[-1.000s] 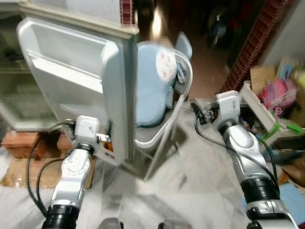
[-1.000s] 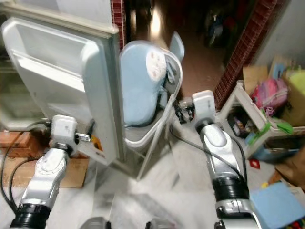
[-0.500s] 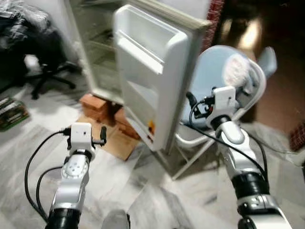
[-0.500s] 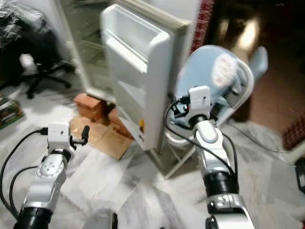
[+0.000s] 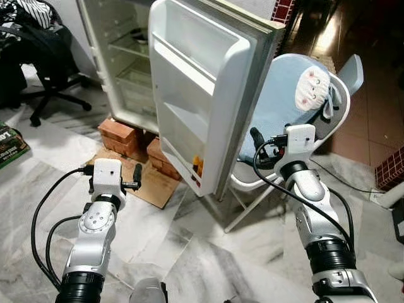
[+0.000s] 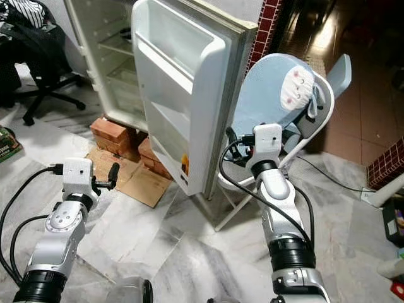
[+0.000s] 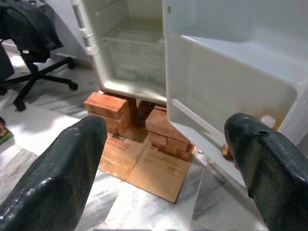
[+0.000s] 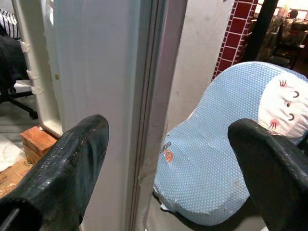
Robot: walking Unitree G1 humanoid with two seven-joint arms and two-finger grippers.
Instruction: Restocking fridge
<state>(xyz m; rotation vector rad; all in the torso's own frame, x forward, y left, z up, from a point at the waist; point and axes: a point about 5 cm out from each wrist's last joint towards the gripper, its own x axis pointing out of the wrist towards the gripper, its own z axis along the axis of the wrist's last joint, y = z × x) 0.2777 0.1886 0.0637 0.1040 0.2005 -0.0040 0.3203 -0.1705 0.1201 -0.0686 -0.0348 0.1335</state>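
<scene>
I have the white fridge (image 5: 120,69) ahead, its door (image 5: 208,95) swung wide toward me; the glass shelves inside look bare but for a dark bowl. The door's upper bins seem empty, and something small and orange (image 5: 198,165) sits in the lowest one. The fridge stands on red bricks (image 5: 123,136) over a sheet of cardboard (image 5: 148,183). My left gripper (image 7: 166,159) hangs spread before the bricks, holding nothing. My right gripper (image 8: 168,159) is spread too, short of the door's edge, with the pale blue cushioned chair (image 5: 284,107) just behind the door.
</scene>
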